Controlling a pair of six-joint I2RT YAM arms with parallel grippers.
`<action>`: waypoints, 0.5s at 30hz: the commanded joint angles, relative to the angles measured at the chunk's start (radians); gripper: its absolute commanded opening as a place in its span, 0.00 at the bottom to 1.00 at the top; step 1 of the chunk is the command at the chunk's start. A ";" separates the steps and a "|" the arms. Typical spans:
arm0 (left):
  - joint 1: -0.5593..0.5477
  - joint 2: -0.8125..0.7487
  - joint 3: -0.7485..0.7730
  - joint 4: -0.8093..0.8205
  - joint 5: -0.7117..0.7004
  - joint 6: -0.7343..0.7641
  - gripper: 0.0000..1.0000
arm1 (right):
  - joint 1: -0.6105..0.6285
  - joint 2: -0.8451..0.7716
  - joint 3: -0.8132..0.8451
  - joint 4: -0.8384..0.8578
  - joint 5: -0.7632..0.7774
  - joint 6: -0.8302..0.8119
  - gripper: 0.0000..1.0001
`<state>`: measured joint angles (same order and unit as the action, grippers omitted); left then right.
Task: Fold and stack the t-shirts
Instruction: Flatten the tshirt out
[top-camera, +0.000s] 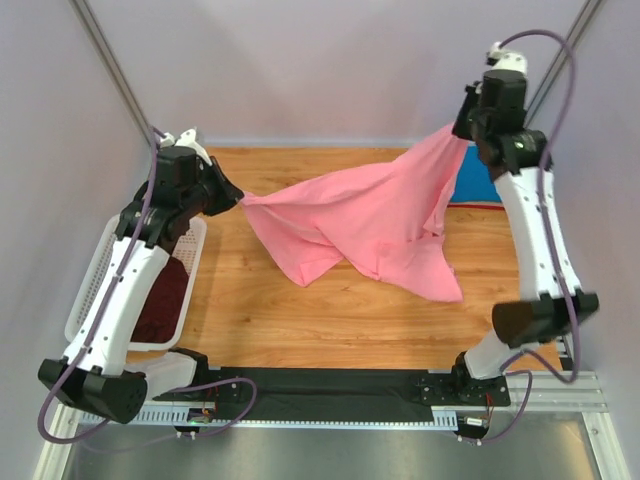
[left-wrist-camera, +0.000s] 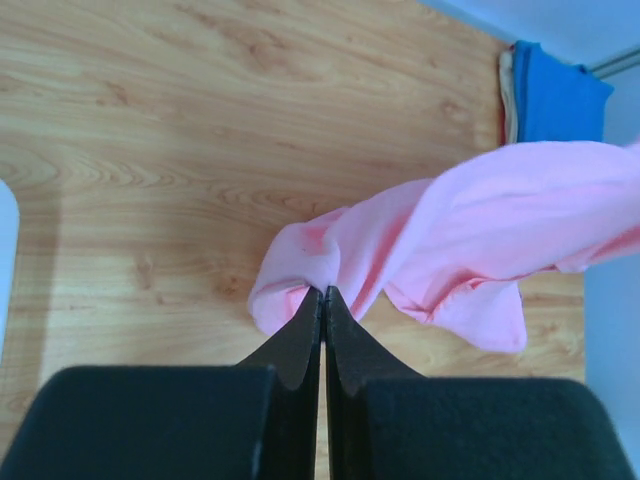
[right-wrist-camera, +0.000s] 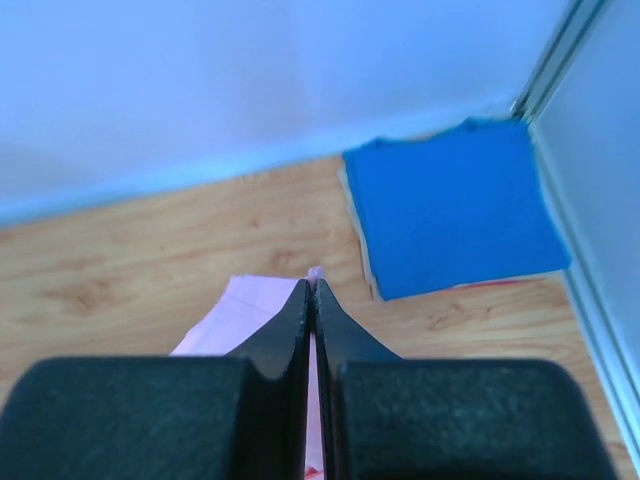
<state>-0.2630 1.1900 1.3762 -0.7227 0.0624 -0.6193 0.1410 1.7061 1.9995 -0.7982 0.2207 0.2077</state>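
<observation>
The pink t-shirt hangs stretched in the air over the middle of the table. It is pulled out between the two claws, and its loose lower folds sag down toward the wood. Its right end rises higher than its left.

The left gripper holds the shirt's left end over the left half of the table. In the left wrist view its jaws are pressed together on a bunched fold of pink cloth, and no gap shows between the fingertips.

The right gripper holds the other end up high over the table's far right part. In the right wrist view its jaws are also pressed together, with a thin strip of pink fabric pinched between them and trailing below.

The blue t-shirt lies folded flat in the far right corner of the table. A pale edge and a red edge show beneath it.

The maroon t-shirt lies crumpled inside the white basket, which sits at the table's left edge, partly under the left arm.
</observation>
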 joint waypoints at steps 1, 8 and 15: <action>0.010 -0.059 0.076 -0.075 -0.036 -0.036 0.00 | -0.001 -0.210 -0.033 0.013 0.124 -0.011 0.00; 0.010 -0.171 0.208 -0.164 -0.046 -0.059 0.00 | -0.003 -0.611 -0.067 0.037 0.209 -0.014 0.00; 0.010 -0.308 0.285 -0.182 0.056 -0.095 0.00 | -0.001 -0.822 0.013 -0.050 0.181 -0.015 0.00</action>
<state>-0.2592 0.9245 1.6035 -0.8791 0.0681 -0.6872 0.1410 0.8974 1.9675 -0.7910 0.3882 0.2016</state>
